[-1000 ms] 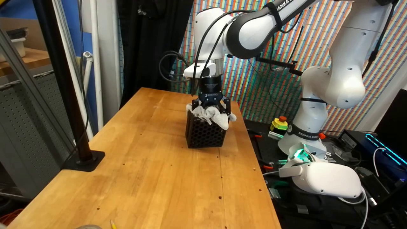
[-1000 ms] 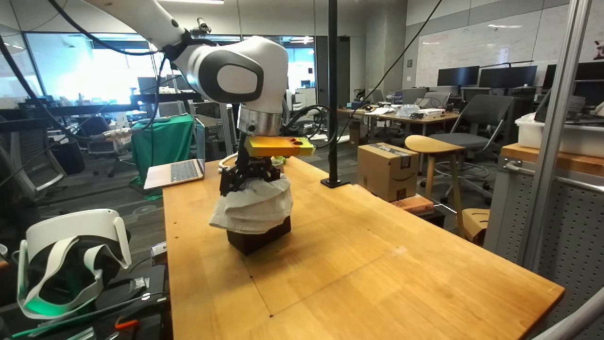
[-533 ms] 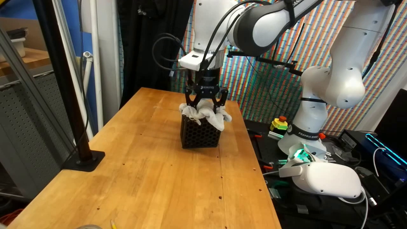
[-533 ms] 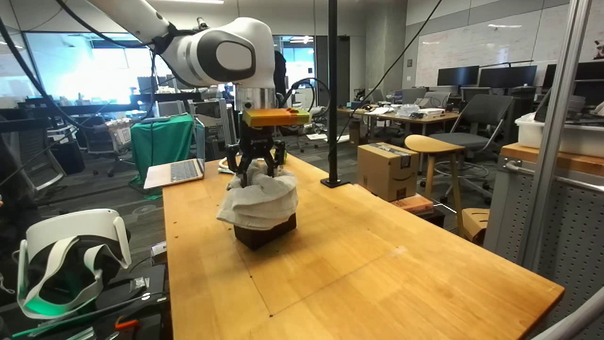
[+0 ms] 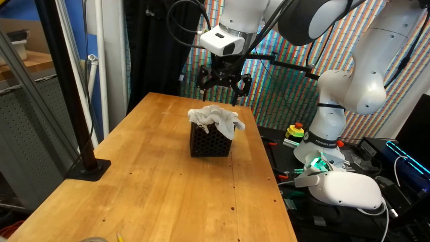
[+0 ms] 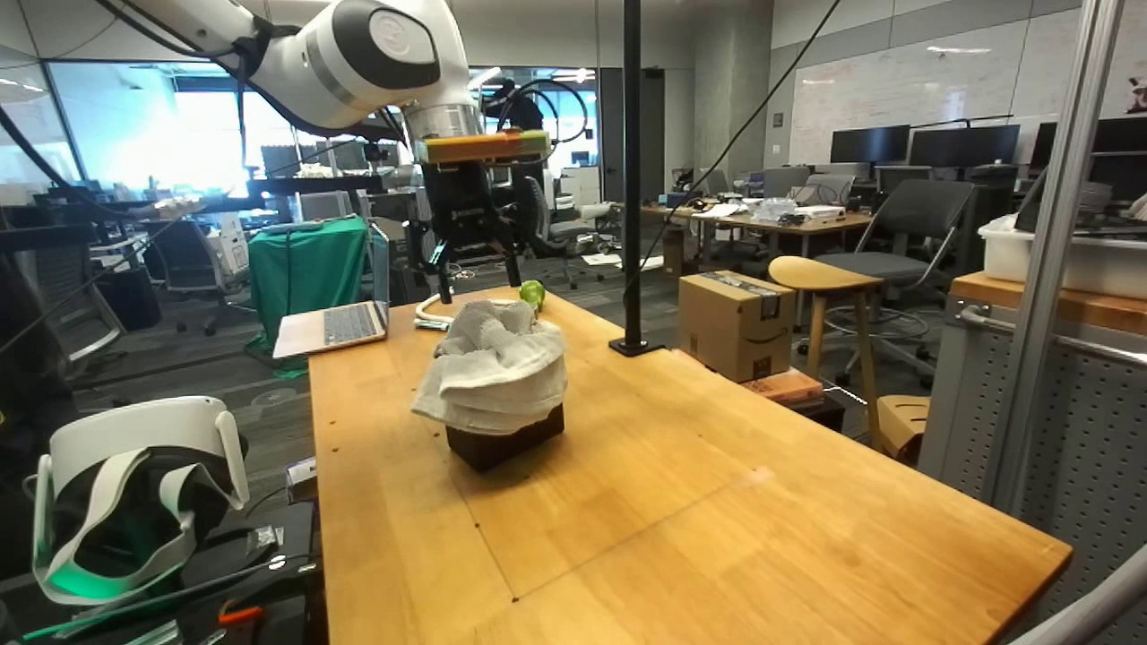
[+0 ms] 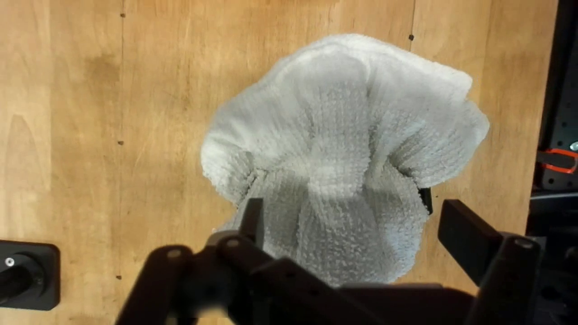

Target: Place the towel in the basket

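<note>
The cream-white, fuzzy cloth towel (image 5: pixel 217 118) sits bunched over the mouth of the black cube basket (image 5: pixel 211 143) with honeycomb-holed sides, folds spilling past the rim. I'd say it perches like that because it is wider than the opening; how much lies inside I can't tell. Above it the black two-fingered gripper (image 5: pixel 219 102) hangs with fingers wide apart and nothing between them, clear of the cloth, presumably so as not to drag it out. In an exterior view, an open pinkish laptop (image 6: pixel 330 331) lies at the far left of the pale wooden table (image 6: pixel 717 520), a rounded green object (image 6: pixel 531 293) sits beyond the basket, and a black upright pole (image 6: pixel 633 179) rises at the right edge. None stands between gripper and towel.
</note>
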Controlling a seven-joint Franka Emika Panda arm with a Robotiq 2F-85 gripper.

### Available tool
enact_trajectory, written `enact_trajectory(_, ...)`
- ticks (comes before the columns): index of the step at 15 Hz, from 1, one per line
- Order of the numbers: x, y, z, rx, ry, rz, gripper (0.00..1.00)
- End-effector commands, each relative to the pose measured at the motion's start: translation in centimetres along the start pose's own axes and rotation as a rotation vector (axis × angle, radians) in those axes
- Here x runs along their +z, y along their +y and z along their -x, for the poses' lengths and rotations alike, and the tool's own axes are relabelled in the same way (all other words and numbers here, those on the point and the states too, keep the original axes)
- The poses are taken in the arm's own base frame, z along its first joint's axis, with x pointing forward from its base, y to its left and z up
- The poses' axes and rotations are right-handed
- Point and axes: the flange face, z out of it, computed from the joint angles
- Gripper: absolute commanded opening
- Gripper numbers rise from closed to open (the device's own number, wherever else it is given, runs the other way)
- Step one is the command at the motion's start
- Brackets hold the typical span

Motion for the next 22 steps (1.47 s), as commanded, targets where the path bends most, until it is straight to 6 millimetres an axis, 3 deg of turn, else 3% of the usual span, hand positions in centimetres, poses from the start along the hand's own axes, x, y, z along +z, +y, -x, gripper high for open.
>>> enact_trajectory(1,-1.3,-0.4,0.9,0.059,-0.043,0.015,0.7)
enact_trajectory(5,-0.6,0.2,0.9,0.062,-0.001,0.035,0.37)
enact_trajectory(10,1.2,1.3,0.6,0.043,0.036,0.033,0.03)
enact_trajectory(22,8.7,2.5,0.9,0.089,0.246,-0.142,0.03)
